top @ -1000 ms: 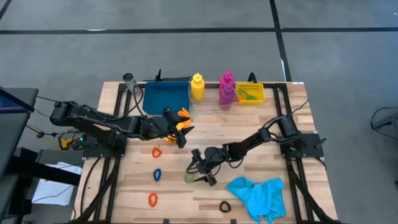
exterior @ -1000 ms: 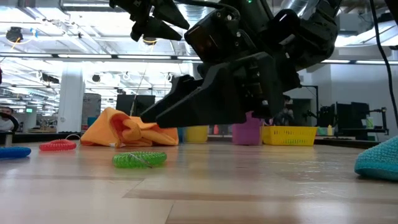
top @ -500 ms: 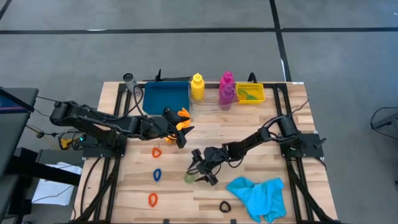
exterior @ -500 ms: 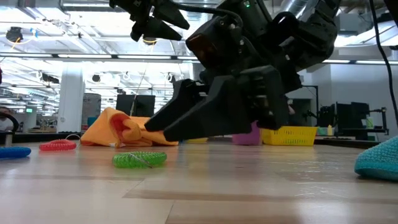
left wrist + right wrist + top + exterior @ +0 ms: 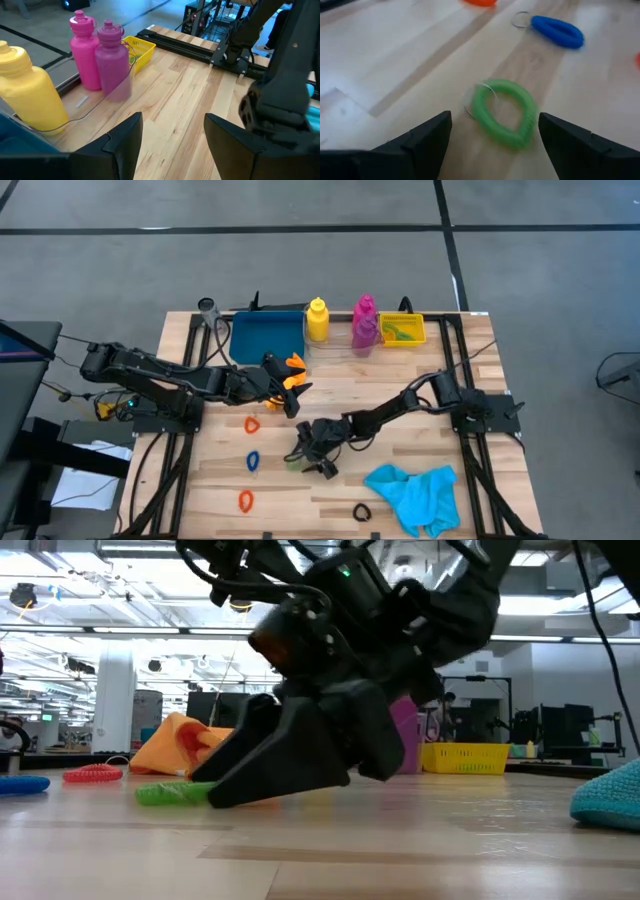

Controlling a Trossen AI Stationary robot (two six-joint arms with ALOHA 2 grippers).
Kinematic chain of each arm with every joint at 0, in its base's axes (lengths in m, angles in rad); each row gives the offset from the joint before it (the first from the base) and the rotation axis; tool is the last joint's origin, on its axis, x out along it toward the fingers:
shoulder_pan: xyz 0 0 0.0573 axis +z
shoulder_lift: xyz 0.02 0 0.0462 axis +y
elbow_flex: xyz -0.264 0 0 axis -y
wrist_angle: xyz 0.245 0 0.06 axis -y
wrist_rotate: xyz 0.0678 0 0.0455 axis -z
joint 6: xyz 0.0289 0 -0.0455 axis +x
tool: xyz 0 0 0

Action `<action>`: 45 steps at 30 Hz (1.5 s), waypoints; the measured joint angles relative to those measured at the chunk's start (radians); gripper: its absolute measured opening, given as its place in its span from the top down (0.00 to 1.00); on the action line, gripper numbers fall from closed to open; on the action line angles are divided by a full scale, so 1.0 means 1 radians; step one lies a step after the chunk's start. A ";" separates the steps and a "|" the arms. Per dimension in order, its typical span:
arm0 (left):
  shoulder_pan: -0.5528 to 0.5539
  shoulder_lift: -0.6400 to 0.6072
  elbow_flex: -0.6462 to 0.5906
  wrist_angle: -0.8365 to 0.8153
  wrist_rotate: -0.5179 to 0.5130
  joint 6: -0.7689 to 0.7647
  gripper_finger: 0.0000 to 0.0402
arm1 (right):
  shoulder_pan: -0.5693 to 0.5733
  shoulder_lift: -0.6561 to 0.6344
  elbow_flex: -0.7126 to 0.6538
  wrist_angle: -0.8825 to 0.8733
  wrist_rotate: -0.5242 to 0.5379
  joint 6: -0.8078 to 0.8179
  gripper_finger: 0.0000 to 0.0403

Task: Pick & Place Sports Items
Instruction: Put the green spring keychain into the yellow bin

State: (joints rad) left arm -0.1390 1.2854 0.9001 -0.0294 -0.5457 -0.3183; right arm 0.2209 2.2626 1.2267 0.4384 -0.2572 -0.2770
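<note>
Green and coiled, the small elastic ring (image 5: 291,463) lies flat on the wooden tabletop (image 5: 400,380) just below centre in the high view, with the right gripper (image 5: 303,459) low over it, fingers spread. The left gripper (image 5: 285,385) sits left of centre beside the orange cloth (image 5: 294,369).

In the low view the ring (image 5: 172,794) shows at lower left, by the dark fingertips.

The left wrist view shows fingers (image 5: 125,145) parted, holding nothing.

In the right wrist view, the ring (image 5: 505,112), an oval with a thin metal loop, lies centred between spread fingers (image 5: 427,137).
</note>
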 joint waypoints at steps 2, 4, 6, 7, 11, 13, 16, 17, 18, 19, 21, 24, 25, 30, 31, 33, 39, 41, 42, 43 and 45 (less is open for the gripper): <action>0.000 0.000 0.000 -0.006 0.000 0.000 0.48 | 0.004 0.004 0.027 -0.045 -0.001 0.000 0.27; 0.000 0.000 0.000 -0.008 0.000 0.000 0.48 | 0.004 0.005 0.038 -0.065 -0.004 0.000 0.27; 0.000 0.000 0.000 -0.012 0.000 0.000 0.48 | 0.004 0.006 0.038 -0.067 -0.004 0.001 0.27; 0.000 0.000 0.000 -0.013 0.000 0.000 0.48 | 0.004 0.006 0.038 -0.068 -0.004 0.008 0.27; 0.000 0.000 0.000 -0.014 0.000 0.000 0.48 | -0.005 0.007 0.037 -0.083 -0.008 0.072 0.27; 0.000 0.000 0.000 -0.013 0.000 0.000 0.48 | -0.012 0.007 0.038 -0.093 -0.008 0.086 0.27; 0.000 0.000 0.000 -0.013 0.000 0.000 0.48 | -0.016 0.008 0.038 -0.104 -0.009 0.094 0.29; 0.000 0.000 0.000 -0.013 0.000 0.000 0.48 | -0.017 0.008 0.038 -0.105 -0.009 0.094 0.30; 0.000 0.000 0.000 -0.013 0.000 0.000 0.48 | -0.017 0.008 0.038 -0.105 -0.009 0.094 0.31; 0.000 0.000 0.000 -0.013 0.000 0.000 0.48 | -0.017 0.009 0.038 -0.105 -0.008 0.094 0.33; 0.000 0.000 0.000 -0.013 0.000 0.000 0.48 | -0.017 0.009 0.037 -0.104 -0.008 0.094 0.38; 0.000 0.000 0.000 -0.013 0.000 0.000 0.48 | -0.018 0.009 0.037 -0.099 -0.006 0.095 0.46; 0.000 0.000 0.000 -0.013 0.000 0.000 0.48 | -0.018 0.009 0.037 -0.097 -0.004 0.098 0.50; 0.000 0.000 0.000 -0.013 0.000 0.000 0.48 | -0.019 0.009 0.035 -0.098 -0.003 0.100 0.80; 0.000 0.000 0.000 -0.013 0.000 0.000 0.48 | -0.019 0.008 0.035 -0.098 -0.001 0.099 0.87; 0.000 0.000 0.000 -0.014 0.000 0.000 0.48 | -0.019 0.008 0.035 -0.096 0.000 0.090 0.94; 0.000 0.000 0.000 -0.014 0.000 0.000 0.48 | -0.011 -0.008 0.032 -0.106 0.064 0.093 0.94; 0.000 0.000 0.000 -0.014 0.000 0.000 0.48 | -0.004 -0.028 0.031 -0.126 0.088 0.093 0.94; 0.000 0.000 0.000 -0.014 0.000 0.000 0.48 | -0.002 -0.042 0.029 -0.150 0.103 0.092 0.94; 0.000 0.000 0.000 -0.013 0.000 0.000 0.48 | 0.003 -0.050 0.029 -0.162 0.112 0.092 0.94; 0.000 -0.008 0.000 -0.019 0.001 0.028 0.48 | 0.012 -0.068 0.026 -0.185 0.140 0.090 0.94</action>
State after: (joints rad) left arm -0.1390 1.2771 0.9003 -0.0484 -0.5450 -0.2902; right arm 0.2331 2.1944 1.2528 0.2531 -0.1167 -0.1869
